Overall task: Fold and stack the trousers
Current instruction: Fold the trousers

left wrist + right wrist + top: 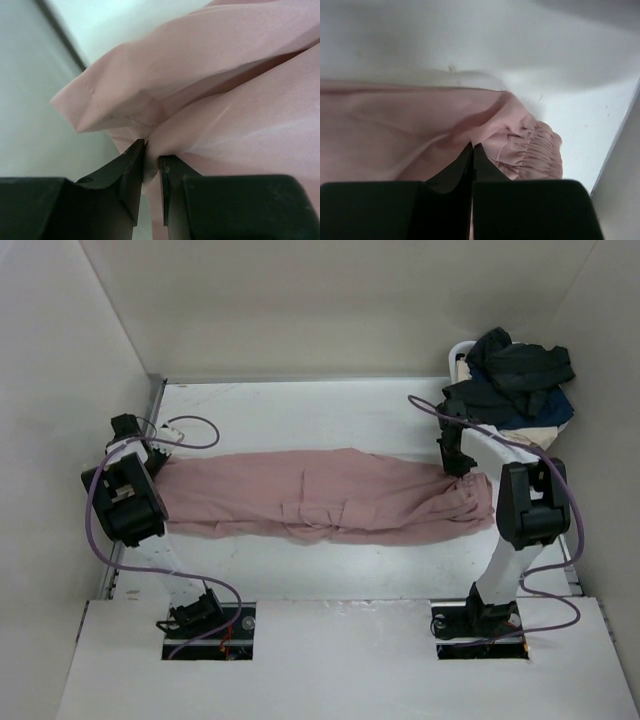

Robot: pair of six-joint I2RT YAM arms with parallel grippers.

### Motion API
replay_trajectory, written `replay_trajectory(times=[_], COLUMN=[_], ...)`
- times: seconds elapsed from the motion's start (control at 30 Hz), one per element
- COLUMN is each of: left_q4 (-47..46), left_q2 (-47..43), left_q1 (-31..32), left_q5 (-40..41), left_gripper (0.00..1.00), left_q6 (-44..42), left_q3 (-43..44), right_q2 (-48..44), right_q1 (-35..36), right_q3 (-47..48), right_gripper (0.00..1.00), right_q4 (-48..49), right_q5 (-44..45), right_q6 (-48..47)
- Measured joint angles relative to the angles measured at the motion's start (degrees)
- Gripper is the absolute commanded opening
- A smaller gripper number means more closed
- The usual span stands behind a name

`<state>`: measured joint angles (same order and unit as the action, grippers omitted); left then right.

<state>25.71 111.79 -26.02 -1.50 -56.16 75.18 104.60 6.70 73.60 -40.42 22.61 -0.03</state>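
Observation:
The dusty-pink trousers (320,500) lie stretched left to right across the middle of the table, legs to the left, gathered elastic waist (540,150) to the right. My left gripper (160,460) is slightly open on the leg-hem end; in the left wrist view its jaws (151,155) pinch a fold of pink cloth (210,75). My right gripper (458,465) is shut on the waist end; in the right wrist view its jaws (472,147) are closed on the fabric beside the elastic band.
A pile of black and navy garments (515,380) with a cream cloth under it sits at the back right corner. White walls enclose the table on the left, back and right. The arm bases (205,620) stand at the near edge.

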Motion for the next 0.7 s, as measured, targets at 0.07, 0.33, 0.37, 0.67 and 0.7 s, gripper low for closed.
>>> replay_trajectory(times=[0.07, 0.33, 0.37, 0.67, 0.7], left_q4=[-2.0, -6.3, -6.4, -7.3, -7.5], left_q2=[0.4, -2.3, -3.7, -13.2, -13.5], left_q1=[0.2, 1.5, 1.7, 1.7, 1.7], left_q5=[0.7, 2.5, 2.6, 2.6, 2.6], left_gripper=[0.18, 0.39, 0.40, 0.50, 0.50], left_q6=[1.1, 3.5, 3.7, 5.3, 5.4], left_q3=[0.3, -2.1, -3.2, -8.2, -8.5], right_q2=[0.0, -8.1, -11.2, -38.6, -39.5], right_q1=[0.0, -1.1, -1.1, -1.0, -1.0], right_q3=[1.5, -5.4, -7.9, -22.4, -23.5], right_gripper=[0.03, 0.70, 0.74, 0.88, 0.88], right_q4=[1.4, 7.2, 7.4, 7.9, 8.1], right_q5=[0.1, 0.8, 0.9, 3.5, 3.9], right_q6=[1.4, 7.4, 8.9, 33.3, 36.7])
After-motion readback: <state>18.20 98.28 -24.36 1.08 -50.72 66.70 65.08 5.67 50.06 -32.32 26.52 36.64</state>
